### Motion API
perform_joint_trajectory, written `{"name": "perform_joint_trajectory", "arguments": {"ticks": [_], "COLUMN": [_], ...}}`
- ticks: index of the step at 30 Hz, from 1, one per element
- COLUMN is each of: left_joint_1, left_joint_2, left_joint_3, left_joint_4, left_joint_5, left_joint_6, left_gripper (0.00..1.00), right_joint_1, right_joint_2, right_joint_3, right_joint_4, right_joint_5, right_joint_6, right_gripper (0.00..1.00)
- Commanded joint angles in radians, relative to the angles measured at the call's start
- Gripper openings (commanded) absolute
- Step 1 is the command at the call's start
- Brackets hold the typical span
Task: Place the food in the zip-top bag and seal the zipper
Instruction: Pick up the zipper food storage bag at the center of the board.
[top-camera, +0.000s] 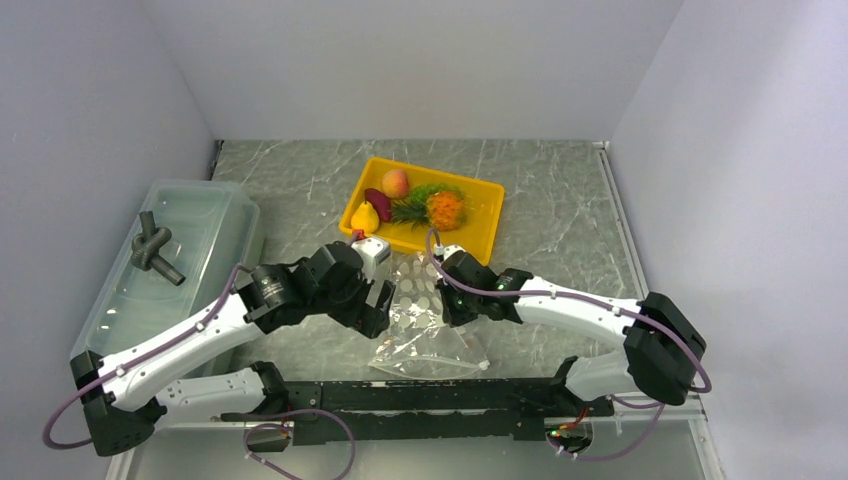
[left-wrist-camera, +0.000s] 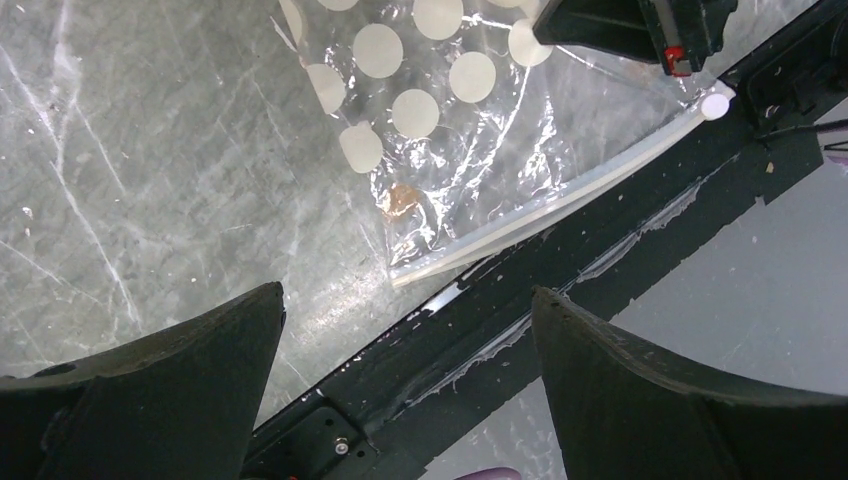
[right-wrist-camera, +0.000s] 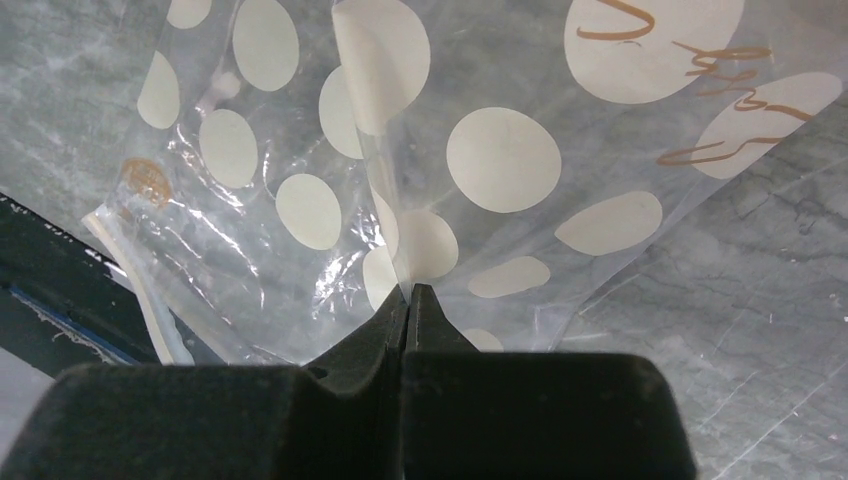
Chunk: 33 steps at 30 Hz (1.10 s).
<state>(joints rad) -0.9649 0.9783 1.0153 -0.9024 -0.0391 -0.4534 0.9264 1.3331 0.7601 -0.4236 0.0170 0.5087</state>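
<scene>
marble tabletop (top-camera: 560, 200), right gripper (right-wrist-camera: 410, 295) clamped on the zip-top bag (right-wrist-camera: 500, 160), my left gripper (left-wrist-camera: 405, 293) gaping empty, food (top-camera: 445, 208) beyond them unbagged, nothing sealed yet.

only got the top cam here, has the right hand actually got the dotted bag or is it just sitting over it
Observer: It has it. In its wrist view the right hand is shut, with a fold of the zip-top bag pinched between the tips.
Operator: ok and the left hand, open or shut
Observer: The left hand is wide open and holds nothing; its wrist view looks down on the bag's zipper corner.
Operator: anything inside the bag yet
Observer: Nothing that either wrist view shows. Through the clear plastic I see only the marble table.
</scene>
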Motion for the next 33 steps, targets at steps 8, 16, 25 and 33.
{"name": "perform_joint_trajectory", "arguments": {"ticks": [8, 16, 25, 33], "left_joint_1": [-0.158, -0.256, -0.302, -0.316], "left_joint_2": [0.042, 0.078, 0.027, 0.002], "left_joint_3": [0.040, 0.059, 0.029, 0.017], "left_joint_4": [0.043, 0.084, 0.152, 0.223], "left_joint_5": [-0.087, -0.137, -0.135, -0.074], "left_joint_6": [0.037, 0.089, 0.147, 0.167], "left_gripper": [0.99, 0.96, 0.95, 0.96], "right_joint_1": [0.005, 0.002, -0.063, -0.158], "right_joint_2": [-0.050, -0.040, -0.037, -0.031], "right_joint_3": [0.125, 0.211, 0.273, 0.306], "right_joint_4": [-0.089, -0.152, -0.199, -0.222], "right_joint_5": [-0.040, -0.081, -0.192, -0.368], "right_joint_6": [-0.014, -0.049, -0.073, -0.091], "right_gripper": [0.00, 0.00, 0.00, 0.00]}}
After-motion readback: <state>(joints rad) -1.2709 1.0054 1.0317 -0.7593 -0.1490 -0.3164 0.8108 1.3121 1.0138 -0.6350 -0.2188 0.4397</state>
